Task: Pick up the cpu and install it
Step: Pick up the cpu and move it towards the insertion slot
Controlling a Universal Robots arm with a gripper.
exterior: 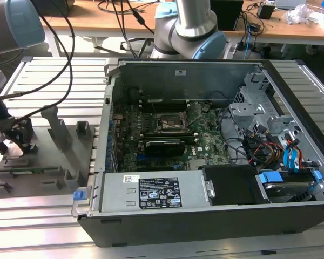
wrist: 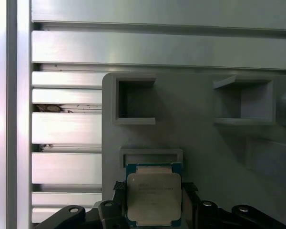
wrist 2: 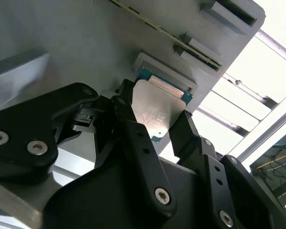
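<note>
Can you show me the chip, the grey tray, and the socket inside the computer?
cpu (wrist: pixel 154 198): first wrist view, middle of its silvery top plate.
grey tray (wrist: pixel 205 138): first wrist view, bare flat surface between pockets.
socket (exterior: pixel 170 123): exterior view, centre of the black square frame.

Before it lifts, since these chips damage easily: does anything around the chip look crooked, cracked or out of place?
Nothing stands out. The chip looks flat and square on the grey holder, its metal top unmarked in both wrist views, and the pincer straddles it evenly.
</note>
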